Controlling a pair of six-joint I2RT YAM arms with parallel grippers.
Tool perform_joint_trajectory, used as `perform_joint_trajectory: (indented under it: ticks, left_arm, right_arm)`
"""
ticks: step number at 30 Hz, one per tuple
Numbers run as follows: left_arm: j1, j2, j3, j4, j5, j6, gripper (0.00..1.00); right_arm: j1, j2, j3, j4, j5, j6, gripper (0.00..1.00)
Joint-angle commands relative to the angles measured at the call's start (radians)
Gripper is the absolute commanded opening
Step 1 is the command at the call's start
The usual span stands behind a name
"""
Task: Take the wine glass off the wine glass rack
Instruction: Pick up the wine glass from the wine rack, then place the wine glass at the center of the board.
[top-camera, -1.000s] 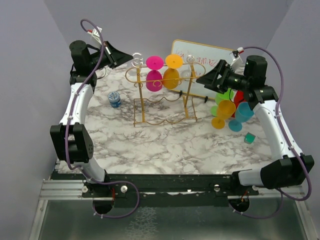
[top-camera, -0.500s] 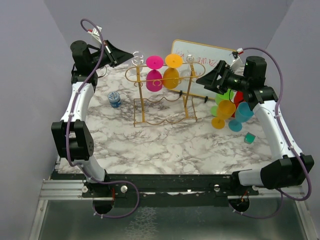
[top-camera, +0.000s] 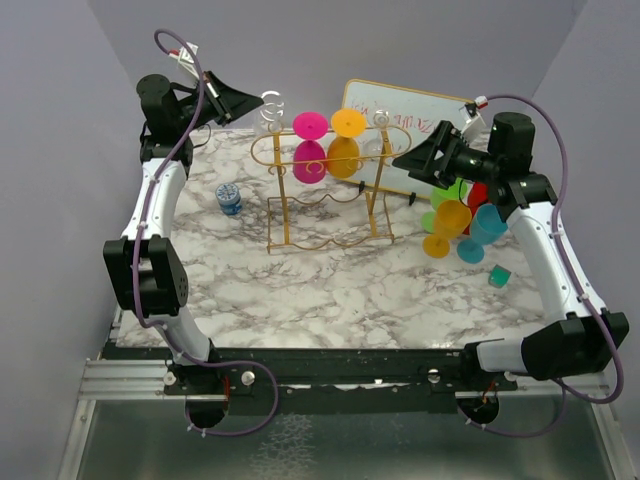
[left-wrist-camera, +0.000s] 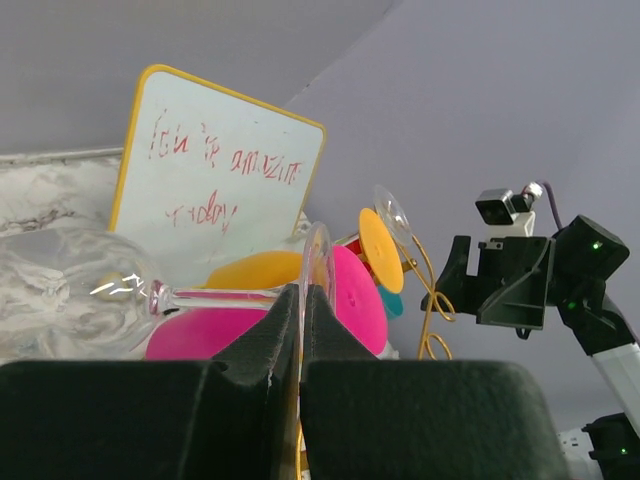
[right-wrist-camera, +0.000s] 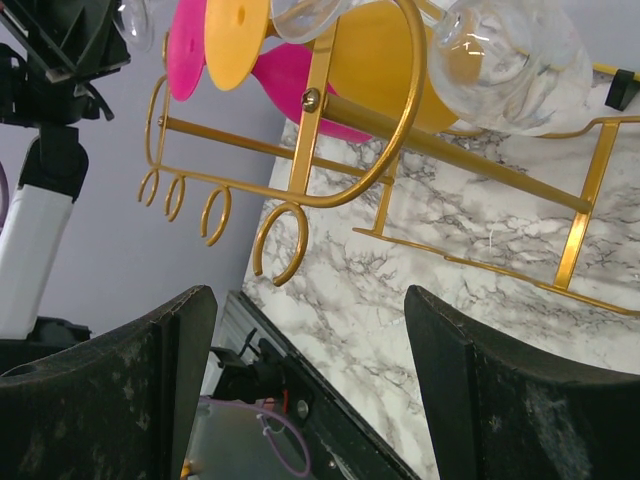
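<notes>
The gold wire wine glass rack stands at the middle back of the marble table. A pink glass and an orange glass hang from it, with a clear one at its right end. My left gripper is shut on the thin foot of a clear wine glass, held just above the rack's left end. In the left wrist view the foot is pinched edge-on between the pads, and the bowl lies to the left. My right gripper hangs open beside the rack's right scroll, holding nothing.
A gold-framed whiteboard leans behind the rack. A cluster of coloured plastic glasses lies at the right, under the right arm. A small blue cup sits left of the rack and a small teal cup at the right.
My left gripper has risen and drawn slightly left, carrying the clear wine glass up from the rack's left end. The right arm has not moved.
</notes>
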Motion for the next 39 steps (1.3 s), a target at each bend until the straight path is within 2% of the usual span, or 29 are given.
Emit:
perform_joint_trajectory:
  ticks: [1, 12, 22, 31, 35, 39]
  left_arm:
    - [0.011, -0.024, 0.036, 0.057, -0.017, 0.016, 0.0]
    - [0.045, -0.147, 0.041, 0.053, -0.068, 0.119, 0.0]
    - [0.048, -0.274, -0.001, 0.023, -0.041, 0.126, 0.0]
    - [0.036, -0.44, -0.038, -0.022, 0.016, 0.097, 0.0]
    - [-0.027, -0.487, -0.067, -0.023, 0.01, 0.076, 0.0]
    - [-0.158, -0.522, -0.109, -0.03, -0.021, 0.076, 0.0]
  right_arm:
    - [0.003, -0.025, 0.001, 0.008, -0.033, -0.002, 0.82]
    - [0.003, -0.051, 0.03, -0.006, -0.04, -0.026, 0.82]
    - [0.003, -0.063, 0.037, 0.003, -0.071, -0.033, 0.82]
    - [0.003, -0.144, 0.048, 0.146, -0.195, -0.022, 0.83]
    - [0.003, -0.169, 0.059, 0.224, -0.278, 0.008, 0.82]
    - [0.003, -0.188, 0.064, 0.288, -0.326, 0.044, 0.81]
